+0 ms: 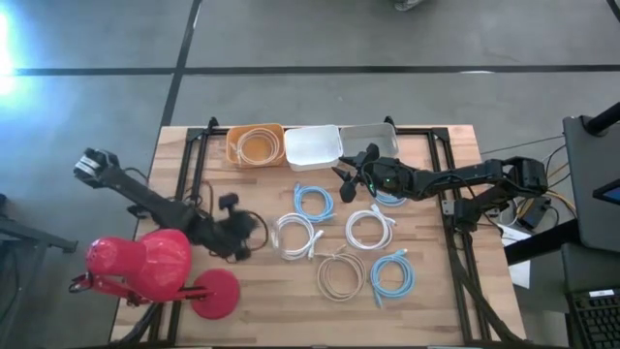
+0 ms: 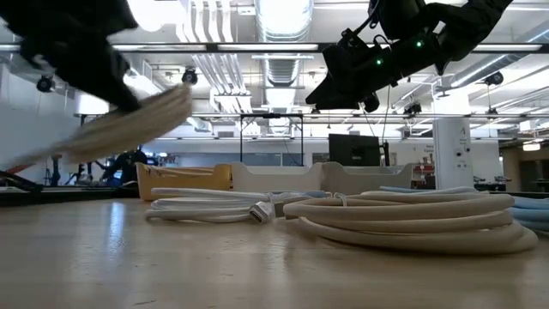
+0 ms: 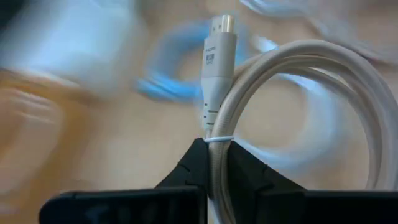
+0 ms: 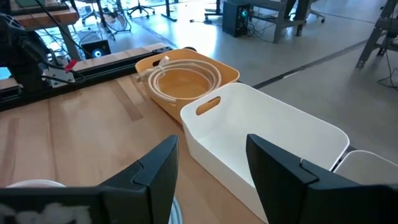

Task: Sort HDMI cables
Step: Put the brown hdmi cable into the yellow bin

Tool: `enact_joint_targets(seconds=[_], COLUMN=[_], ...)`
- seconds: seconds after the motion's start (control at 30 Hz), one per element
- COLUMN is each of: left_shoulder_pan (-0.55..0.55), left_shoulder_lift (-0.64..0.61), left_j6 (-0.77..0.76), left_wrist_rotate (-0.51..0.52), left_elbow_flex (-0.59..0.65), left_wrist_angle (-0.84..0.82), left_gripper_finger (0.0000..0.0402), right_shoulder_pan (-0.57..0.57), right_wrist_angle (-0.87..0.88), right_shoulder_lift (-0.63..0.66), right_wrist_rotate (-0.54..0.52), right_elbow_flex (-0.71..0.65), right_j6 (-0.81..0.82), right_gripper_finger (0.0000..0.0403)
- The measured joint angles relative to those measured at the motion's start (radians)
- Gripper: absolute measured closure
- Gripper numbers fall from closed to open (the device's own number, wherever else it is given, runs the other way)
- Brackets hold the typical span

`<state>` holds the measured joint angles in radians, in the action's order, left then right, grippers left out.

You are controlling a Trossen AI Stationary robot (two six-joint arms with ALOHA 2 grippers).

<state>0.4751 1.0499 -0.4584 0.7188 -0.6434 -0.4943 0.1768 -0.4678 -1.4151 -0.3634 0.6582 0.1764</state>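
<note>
Clamped tight in the left gripper (image 3: 214,163): a beige coil (image 3: 311,118), plug end up, lifted clear of the table (image 1: 174,174) at its left side, well short of the orange tub (image 1: 256,145) that already holds a matching coil. Best carried high over the bare table left of the loose white coil (image 1: 295,236) and blue coil (image 1: 313,201), then released square above the tub's rim, not its edge. Open room on the left; right gripper (image 4: 208,168) part open and empty, hovering near the white tub (image 4: 273,137).
</note>
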Motion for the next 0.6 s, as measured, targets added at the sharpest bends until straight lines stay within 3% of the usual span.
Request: enact_joint_targets(seconds=[0.17, 0.3, 0.47, 0.6], left_shoulder_pan=[-0.075, -0.222, -0.513, -0.773], left_shoulder_lift=[-0.073, -0.109, -0.110, -0.068], left_j6=[0.213, 0.275, 0.290, 0.444], left_wrist_rotate=[0.396, 0.537, 0.459, 0.189], left_elbow_flex=[0.000, 0.000, 0.000, 0.000], left_wrist_angle=[0.000, 0.009, 0.103, 0.255], left_gripper_finger=[0.0366, 0.0368, 0.0368, 0.0367], right_shoulder_pan=[0.000, 0.000, 0.000, 0.000], right_wrist_angle=[0.000, 0.000, 0.000, -0.001], right_shoulder_lift=[0.000, 0.000, 0.000, 0.000], right_wrist_rotate=[0.000, -0.001, -0.002, -0.002], right_elbow_flex=[0.000, 0.000, 0.000, 0.000], right_j6=[0.000, 0.000, 0.000, -0.004], right_gripper_finger=[0.0220, 0.0220, 0.0220, 0.0220])
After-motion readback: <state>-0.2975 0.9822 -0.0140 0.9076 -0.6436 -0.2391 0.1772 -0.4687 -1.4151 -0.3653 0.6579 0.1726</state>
